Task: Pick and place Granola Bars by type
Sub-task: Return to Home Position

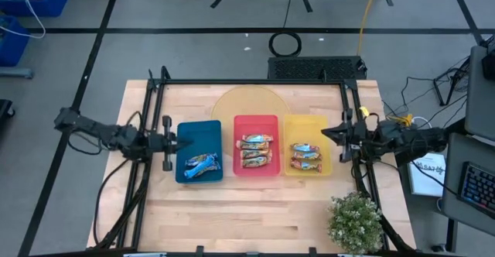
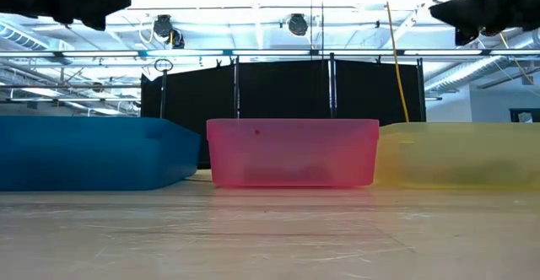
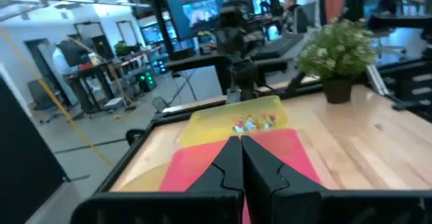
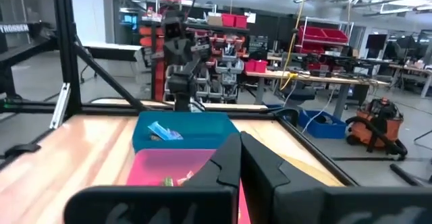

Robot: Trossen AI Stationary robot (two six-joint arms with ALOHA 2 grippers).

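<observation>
Now the wooden desk (image 1: 255, 210) carries three trays in a row: a blue tray (image 1: 187, 131) on the left, a red tray (image 1: 256, 122) in the middle and a yellow tray (image 1: 307, 124) on the right. No bar lies on the bare desk, so I judge the sorting is finished and only the retreat to the rest pose remains.

The left hand (image 1: 173, 142) hangs just beside the left edge of the blue tray, and the right hand (image 1: 326, 133) just beside the right edge of the yellow tray. Both have their fingers pressed together and hold nothing. To do this step well, each arm should draw outward and upward, clear of the tray walls, so that no rim is caught.

The blue bars (image 1: 201, 164) lie in the near part of the blue tray, with the long axis about left to right, a little slanted. The tan bars (image 1: 256, 150) in the red tray and the orange bars (image 1: 305, 156) in the yellow tray lie in rows from near to far, each pointing left to right.
</observation>
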